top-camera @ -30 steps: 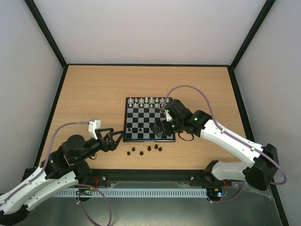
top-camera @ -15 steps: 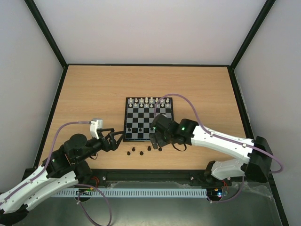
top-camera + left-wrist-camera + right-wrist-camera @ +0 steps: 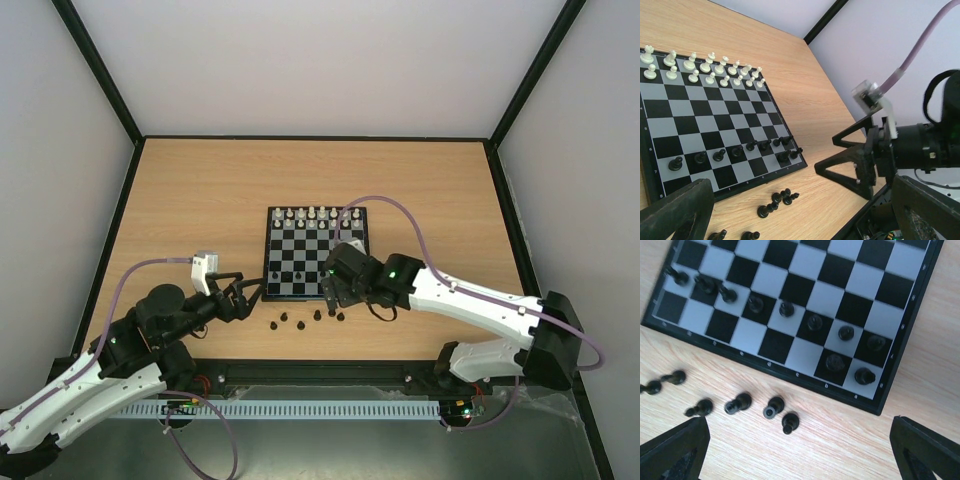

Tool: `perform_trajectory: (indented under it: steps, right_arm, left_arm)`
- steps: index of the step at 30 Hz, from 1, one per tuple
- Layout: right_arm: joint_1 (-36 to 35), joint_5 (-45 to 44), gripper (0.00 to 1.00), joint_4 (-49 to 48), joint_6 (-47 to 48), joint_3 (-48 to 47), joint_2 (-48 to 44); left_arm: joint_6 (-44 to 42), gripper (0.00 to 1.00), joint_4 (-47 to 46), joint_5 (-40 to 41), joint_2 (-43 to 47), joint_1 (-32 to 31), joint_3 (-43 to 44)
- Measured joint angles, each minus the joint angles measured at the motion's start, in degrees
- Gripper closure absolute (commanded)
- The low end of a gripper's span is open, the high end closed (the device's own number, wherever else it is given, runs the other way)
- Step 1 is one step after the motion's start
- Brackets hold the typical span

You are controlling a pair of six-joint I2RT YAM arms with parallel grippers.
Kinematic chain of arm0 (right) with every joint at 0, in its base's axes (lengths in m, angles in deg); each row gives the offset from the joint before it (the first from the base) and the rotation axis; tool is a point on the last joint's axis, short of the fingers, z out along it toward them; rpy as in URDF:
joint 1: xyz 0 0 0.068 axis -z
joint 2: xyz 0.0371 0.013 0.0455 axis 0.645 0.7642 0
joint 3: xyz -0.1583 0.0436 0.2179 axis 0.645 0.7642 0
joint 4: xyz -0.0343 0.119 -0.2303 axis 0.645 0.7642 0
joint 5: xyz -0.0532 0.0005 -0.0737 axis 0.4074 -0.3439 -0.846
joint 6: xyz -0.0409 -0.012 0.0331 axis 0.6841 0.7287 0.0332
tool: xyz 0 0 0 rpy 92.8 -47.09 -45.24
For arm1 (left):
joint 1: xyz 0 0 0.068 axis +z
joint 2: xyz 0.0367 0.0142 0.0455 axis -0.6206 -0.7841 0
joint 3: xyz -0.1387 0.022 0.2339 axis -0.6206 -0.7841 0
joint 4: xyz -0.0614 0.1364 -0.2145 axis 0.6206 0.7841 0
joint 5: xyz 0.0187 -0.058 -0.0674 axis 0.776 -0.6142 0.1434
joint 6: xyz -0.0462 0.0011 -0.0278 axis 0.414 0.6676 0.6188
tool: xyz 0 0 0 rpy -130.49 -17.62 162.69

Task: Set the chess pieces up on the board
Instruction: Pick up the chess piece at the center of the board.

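The board (image 3: 317, 291) lies mid-table, white pieces (image 3: 315, 218) along its far rows. Dark chess pieces (image 3: 786, 309) stand in a row near the board's front edge, with two more (image 3: 864, 375) on the last rank at its right corner. Several dark pieces (image 3: 773, 406) lie loose on the wood in front of the board (image 3: 770, 364). My right gripper (image 3: 800, 450) hovers open and empty over the front edge and these loose pieces (image 3: 318, 315). My left gripper (image 3: 800, 215) is open and empty, low beside the board's near-left corner (image 3: 250, 290).
In the left wrist view the right gripper (image 3: 860, 160) hangs just right of the board (image 3: 805, 165). The loose pieces (image 3: 772, 207) lie between the two grippers. Black frame rails (image 3: 125, 215) border the table.
My right gripper has swung from the board's near-right corner leftward and toward the front edge, over the loose pieces, with its jaws opening wider. The left arm has not moved.
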Motion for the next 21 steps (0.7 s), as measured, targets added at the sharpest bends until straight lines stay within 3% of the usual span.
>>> perform_trajectory:
  steps: [5, 18, 21]
  right_arm:
    - [0.04, 2.64, 0.3, -0.63, 0.28, 4.11, 1.49]
    - [-3.5, 6.62, 0.64, -4.22, -2.93, 9.27, 4.55]
    - [-3.74, 7.23, 0.65, -4.96, -3.1, 9.99, 6.25]
  left_arm:
    - [0.02, 0.01, 0.0, 0.0, 0.0, 0.0, 0.0]
    - [0.0, 0.01, 0.0, -0.02, 0.0, 0.0, 0.0]
    - [0.0, 0.01, 0.0, -0.02, 0.0, 0.0, 0.0]
